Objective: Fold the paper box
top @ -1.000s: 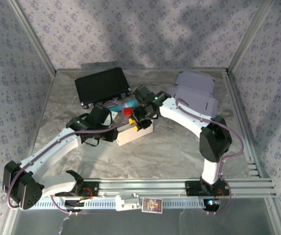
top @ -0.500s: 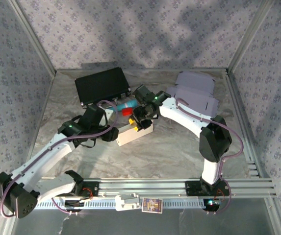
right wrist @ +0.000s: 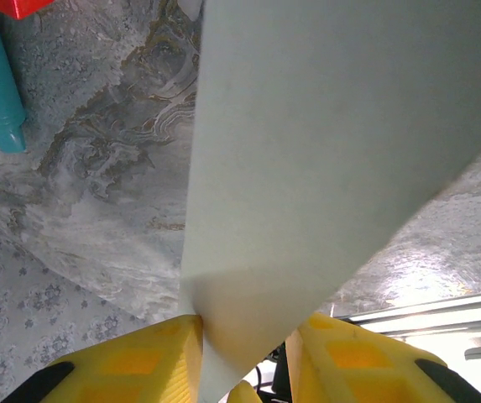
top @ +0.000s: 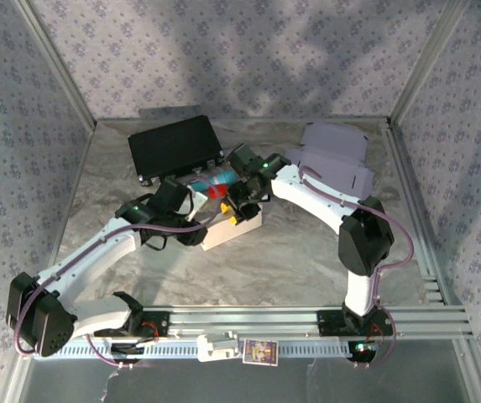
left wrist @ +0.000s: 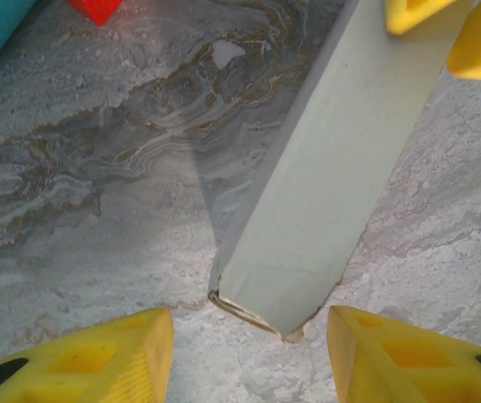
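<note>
Marbled table [top: 307, 260], box [top: 223, 235] at centre. Left gripper [left wrist: 248, 329]: wide, straddling box corner, not touching. Right gripper [right wrist: 247, 326]: pinching a panel, looks like. Seat left squarely on the wall, hold right firm, then crease.

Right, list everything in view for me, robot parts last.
paper box: one, white, table centre, between the two arms
case: one, black, back left
flat cardboard: lavender, back right; count unclear
tube: one, teal, just behind the paper box
red piece: one, red, beside the tube
card: one, purple print, on the front rail
table: one, grey marbled
left pincer: one, yellow fingers, open, astride a corner of the paper box without touching it
right pincer: one, yellow fingers, shut on a panel of the paper box
</note>
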### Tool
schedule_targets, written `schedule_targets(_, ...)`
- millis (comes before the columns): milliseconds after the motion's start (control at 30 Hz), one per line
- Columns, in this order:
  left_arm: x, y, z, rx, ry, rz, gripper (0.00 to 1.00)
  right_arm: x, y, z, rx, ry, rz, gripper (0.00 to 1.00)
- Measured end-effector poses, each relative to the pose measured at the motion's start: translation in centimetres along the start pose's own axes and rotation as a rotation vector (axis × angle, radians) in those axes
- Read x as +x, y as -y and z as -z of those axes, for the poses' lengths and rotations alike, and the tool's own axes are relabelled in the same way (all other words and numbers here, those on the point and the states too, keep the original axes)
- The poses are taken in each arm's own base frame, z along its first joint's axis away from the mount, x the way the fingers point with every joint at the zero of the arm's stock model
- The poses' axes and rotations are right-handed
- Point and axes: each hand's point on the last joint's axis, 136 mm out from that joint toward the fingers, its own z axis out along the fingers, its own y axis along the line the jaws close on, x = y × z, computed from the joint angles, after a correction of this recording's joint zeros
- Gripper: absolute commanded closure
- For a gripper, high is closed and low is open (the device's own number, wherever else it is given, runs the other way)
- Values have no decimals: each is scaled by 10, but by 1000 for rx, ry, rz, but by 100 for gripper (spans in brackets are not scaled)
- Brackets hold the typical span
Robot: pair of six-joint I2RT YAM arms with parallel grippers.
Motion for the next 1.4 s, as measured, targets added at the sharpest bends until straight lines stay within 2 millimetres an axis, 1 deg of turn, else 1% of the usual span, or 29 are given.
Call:
schedule_targets(200, 0, 2, -12, 11, -26, -101, 48, 0, 1, 0, 3, -1, -3, 67)
schedule_targets(367, 0, 11, -14, 27, -28, -175, 48, -1, 0, 1, 1, -1, -2, 66)
schedule_targets(500, -2, 13, -18, 23, -24, -210, 52, -1, 1, 1, 6, -1, -4, 66)
schedule_targets(567, -4, 13, -21, 20, -22, -223, 53, -1, 1, 1, 7, 0, -5, 64)
schedule_targets(733, -5, 18, -25, 23, -22, -261, 62, -3, 2, 3, 9, 3, -7, 59)
schedule_targets(800, -5, 21, -25, 29, -22, -278, 65, -6, 2, 3, 9, 6, -9, 53)
schedule_targets(900, -5, 23, -25, 33, -22, -294, 68, -12, 3, 4, 12, 23, -8, 44)
schedule_targets(1033, -4, 25, -25, 36, -22, -310, 70, -19, -1, 7, 6, 47, 4, 37)
schedule_targets(1200, -4, 28, -25, 38, -22, -326, 70, -22, -12, 12, -18, 65, 26, 36)
schedule_targets(1400, -4, 28, -25, 38, -23, -327, 69, -26, -6, 4, 16, 66, 17, 36)
